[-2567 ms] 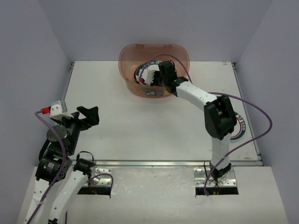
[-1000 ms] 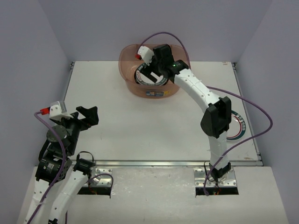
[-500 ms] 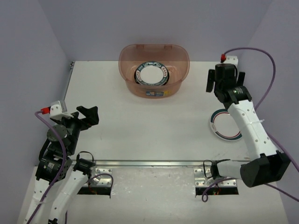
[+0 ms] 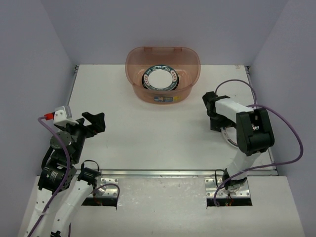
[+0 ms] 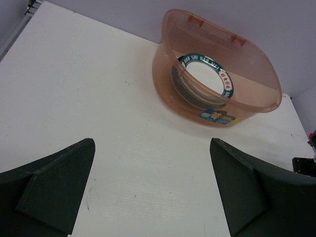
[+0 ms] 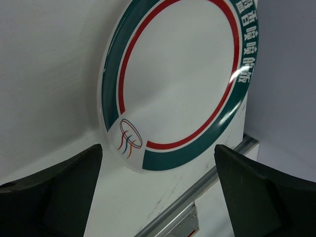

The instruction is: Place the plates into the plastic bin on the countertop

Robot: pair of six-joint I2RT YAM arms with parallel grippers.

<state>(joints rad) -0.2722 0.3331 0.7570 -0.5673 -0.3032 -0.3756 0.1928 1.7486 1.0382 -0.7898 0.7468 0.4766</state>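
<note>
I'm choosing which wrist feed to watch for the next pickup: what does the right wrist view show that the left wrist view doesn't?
Only the right wrist view: a teal-rimmed plate lying flat on the countertop beside a metal edge strip, ahead of the open right hand. Only the left wrist view: the plastic bin holding stacked plates, a small label on its front, ahead of the open left hand. Both: white countertop and two spread dark fingers holding nothing.
</note>
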